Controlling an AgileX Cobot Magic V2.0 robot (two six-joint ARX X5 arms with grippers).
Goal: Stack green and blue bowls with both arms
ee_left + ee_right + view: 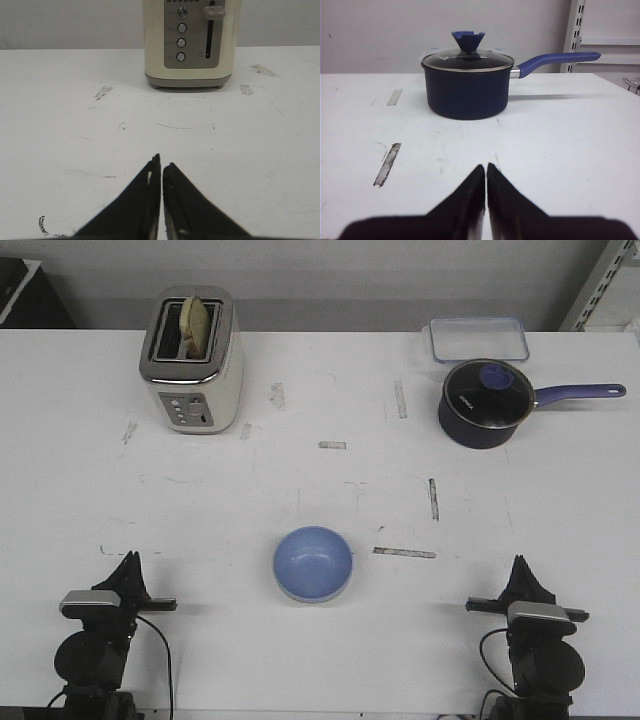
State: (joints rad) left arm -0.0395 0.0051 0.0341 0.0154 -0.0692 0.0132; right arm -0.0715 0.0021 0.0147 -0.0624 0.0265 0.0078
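The blue bowl point(313, 563) is shown at lower centre of the front view, upright on the white table point(320, 460). A pale rim is seen under its near edge; whether this is the green bowl already nested beneath cannot be told. No separate green bowl is visible in any view.

The left gripper point(128, 568) is parked at lower left and the right gripper point(522, 573) at lower right, both well apart from the bowl. In each wrist view the jaws are pressed together, nothing held between them (left gripper point(161, 166), right gripper point(486, 170)).

If stacking is judged unfinished, the jaws are best opened before any approach, and the bowl rim is best taken from the side, one finger inside and one outside, so the smooth wall does not slip.

Open table lies between both arms and the bowl. The toaster point(192, 360) at upper left, the saucepan point(487, 402) at upper right and the clear container point(478, 338) behind it are all set well away. The near table edge runs just beneath both arms.
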